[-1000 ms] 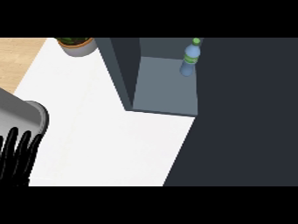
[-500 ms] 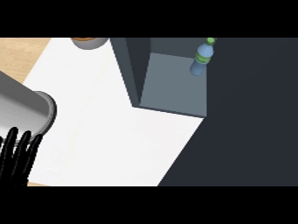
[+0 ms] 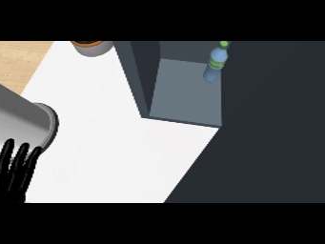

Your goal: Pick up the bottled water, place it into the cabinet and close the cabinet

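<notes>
The bottled water (image 3: 217, 64), clear blue with a green cap, stands upright inside the open grey cabinet (image 3: 187, 100), close to its right side near the back. My left hand (image 3: 10, 171) shows at the lower left edge, fingers straight and pointing up, holding nothing, far from the bottle. A grey cylinder (image 3: 14, 119) crosses the left edge above the hand. My right hand is not in view.
A large dark panel (image 3: 284, 133) fills the right side beside the cabinet opening. The white counter (image 3: 123, 143) spreads between my hand and the cabinet. A brown-topped pot (image 3: 92, 46) sits at the top edge, with wooden floor (image 3: 10, 62) to its left.
The cabinet, bottle and pot have drifted a little right and up in the view. More of the grey cylinder shows at the left. The hand stays in place.
</notes>
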